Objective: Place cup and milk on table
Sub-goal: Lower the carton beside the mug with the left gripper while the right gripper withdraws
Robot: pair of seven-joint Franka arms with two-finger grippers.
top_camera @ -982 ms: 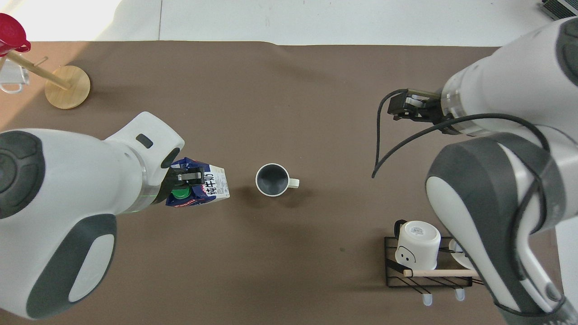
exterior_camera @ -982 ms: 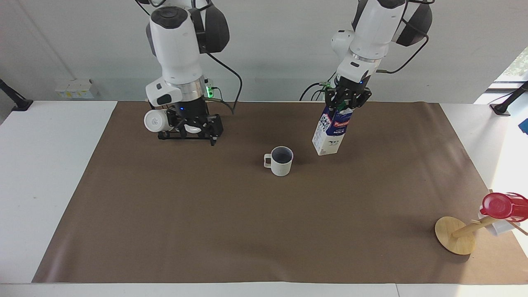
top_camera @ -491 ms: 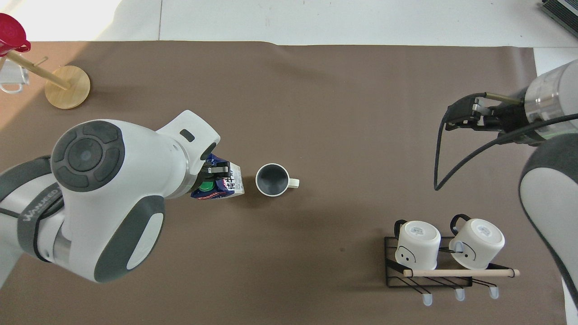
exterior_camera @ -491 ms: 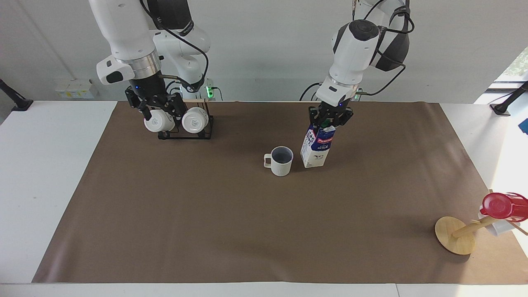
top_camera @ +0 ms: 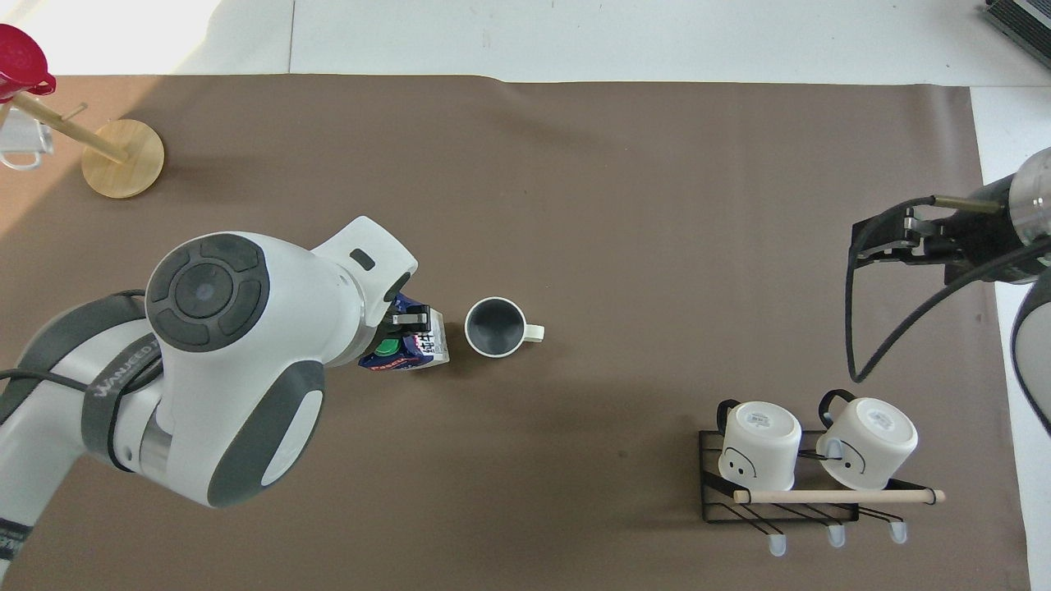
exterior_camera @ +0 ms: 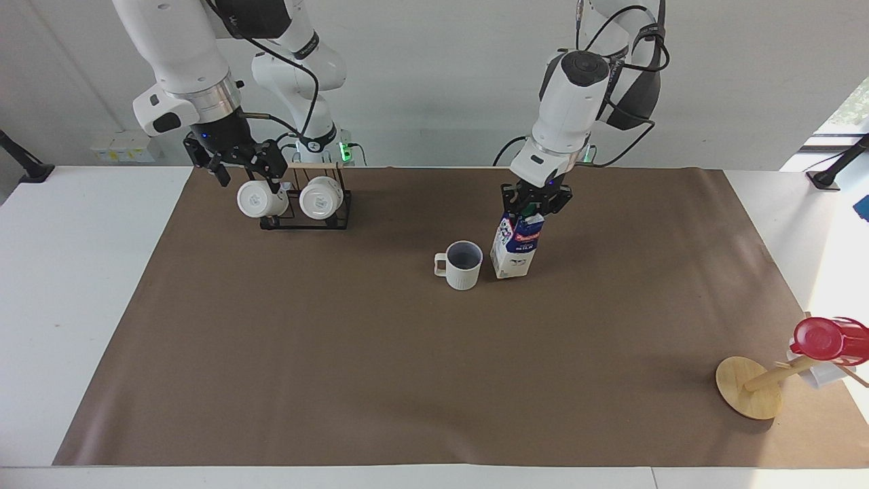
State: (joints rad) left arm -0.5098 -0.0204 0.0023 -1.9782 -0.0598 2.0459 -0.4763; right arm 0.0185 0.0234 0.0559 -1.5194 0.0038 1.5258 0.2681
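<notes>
The cup (exterior_camera: pixel 460 265) (top_camera: pixel 495 327), cream-white with a dark inside, stands upright mid-table on the brown sheet of the table (exterior_camera: pixel 407 373) (top_camera: pixel 616 205). Close beside it, toward the left arm's end, stands the milk (exterior_camera: pixel 514 248) (top_camera: pixel 408 351), a blue and white carton with its base down at the sheet. It leans slightly. My left gripper (exterior_camera: pixel 533 207) (top_camera: pixel 406 320) is shut on the carton's gabled top. My right gripper (exterior_camera: pixel 246 175) (top_camera: pixel 891 238) hangs open and holds nothing, raised above the mug rack at the right arm's end.
A black wire rack (exterior_camera: pixel 305 221) (top_camera: pixel 780 501) holding two white mugs sits near the robots at the right arm's end. A wooden stand (exterior_camera: pixel 747 387) (top_camera: pixel 123 156) with a red cup (exterior_camera: pixel 825 339) (top_camera: pixel 20 61) stands at the left arm's end, farthest from the robots.
The left arm has carried the milk down and toward the cup, and the carton is now nearly upright. The right arm has risen and drawn back toward its own end, uncovering the rack's mugs.
</notes>
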